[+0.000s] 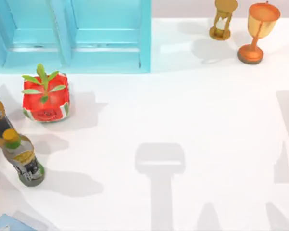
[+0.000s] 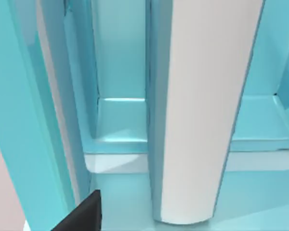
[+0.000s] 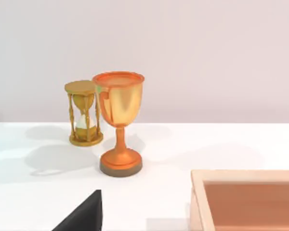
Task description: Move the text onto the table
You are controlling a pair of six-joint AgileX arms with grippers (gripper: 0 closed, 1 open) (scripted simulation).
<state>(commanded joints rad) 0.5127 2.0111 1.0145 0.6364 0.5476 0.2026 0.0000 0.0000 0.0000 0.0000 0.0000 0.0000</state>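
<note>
The text (image 2: 197, 110) stands upright in the light-blue shelf cabinet (image 2: 120, 120), its white page edges facing the left wrist camera and its blue cover along one side. A dark part of my left gripper (image 2: 84, 214) shows close in front of the cabinet, beside the text and not touching it. The white table (image 1: 207, 120) spreads out in front of the cabinet (image 1: 106, 53). A dark part of my right gripper (image 3: 84, 214) hangs over the table's right side, facing the goblet.
A watermelon-patterned pot (image 1: 45, 96) sits before the cabinet, with two bottles (image 1: 21, 154) at the left edge. An hourglass (image 1: 222, 19) and an orange goblet (image 1: 257, 31) stand back right. A wooden box (image 3: 245, 197) lies near the right gripper. A light-blue flat thing (image 1: 7, 224) sits front left.
</note>
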